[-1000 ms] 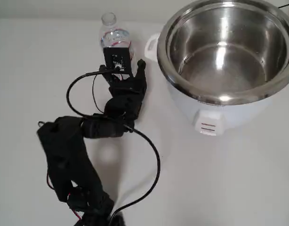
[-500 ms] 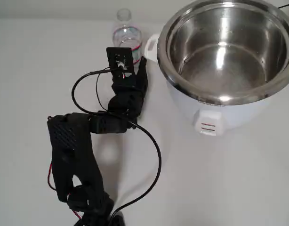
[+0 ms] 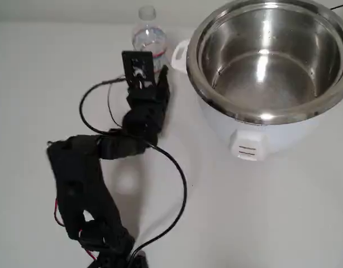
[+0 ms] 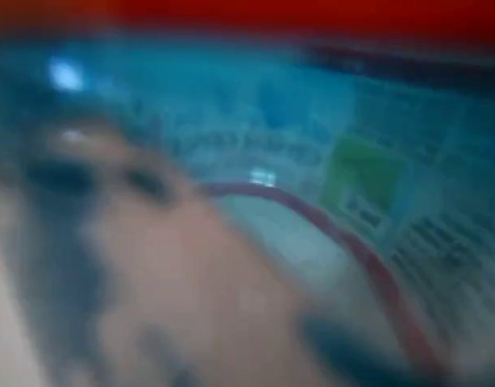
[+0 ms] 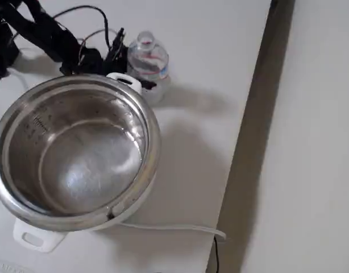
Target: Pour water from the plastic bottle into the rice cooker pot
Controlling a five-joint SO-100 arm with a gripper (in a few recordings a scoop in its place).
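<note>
The plastic bottle (image 3: 149, 38) stands upright just left of the cooker's side handle (image 3: 179, 53), capless, with a little clear water inside. My gripper (image 3: 151, 58) reaches it from the near side, its fingers closed around the bottle's lower body. The wrist view is a blurred close-up of the bottle's label (image 4: 312, 210) with its red edge. The rice cooker pot (image 3: 194, 66), shiny steel with a wide rim, sits in its white body (image 3: 245, 134). In the fixed view the plastic bottle (image 5: 147, 61) stands behind the pot's rim (image 5: 154, 136), with my gripper (image 5: 128, 57) beside it.
The arm's black cable (image 3: 181, 192) loops over the table in front of the cooker. A white cord (image 5: 169, 228) runs from the cooker toward the table's edge (image 5: 249, 142). Open white tabletop lies left of the arm and in front of the cooker.
The gripper and the bottle have shifted right toward the cooker's handle, then slightly back left. The arm's elbow swung with them. The cooker has not moved.
</note>
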